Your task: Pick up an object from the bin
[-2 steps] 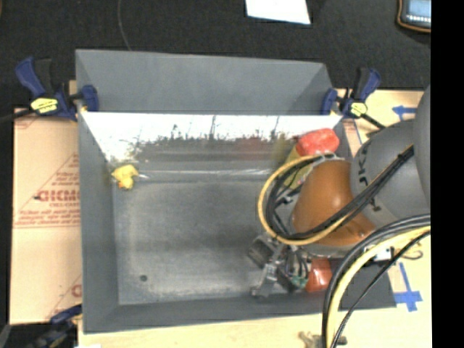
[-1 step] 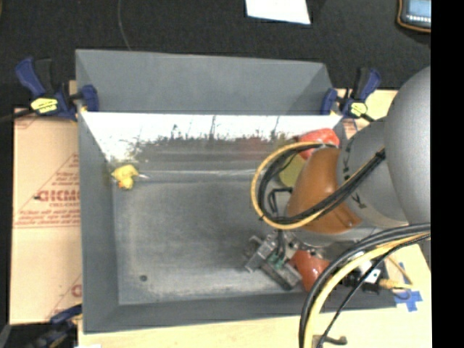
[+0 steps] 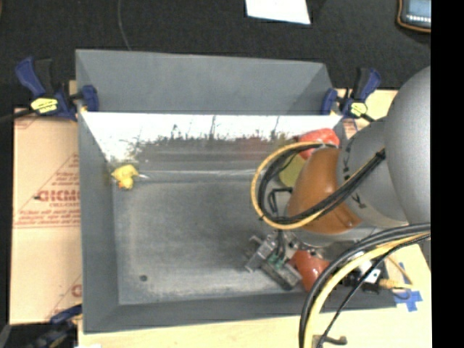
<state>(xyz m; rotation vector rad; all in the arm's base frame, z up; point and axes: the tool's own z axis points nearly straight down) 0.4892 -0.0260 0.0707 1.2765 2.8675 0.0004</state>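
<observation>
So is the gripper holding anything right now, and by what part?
Cannot tell. The gripper is down beside a red object at the near right of the bin; no grasp can be made out.

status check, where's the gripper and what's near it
Gripper low, lower right of bin. Red rounded thing right beside it, partly hidden. Small yellow thing off at upper left.

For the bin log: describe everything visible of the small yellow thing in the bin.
The yellow thing is a small, rounded, bright yellow lump; its material cannot be told. It lies alone on the bin floor in the far left corner, at the foot of the left wall, perhaps touching it. The gripper is well apart, at the bin's near right.
</observation>
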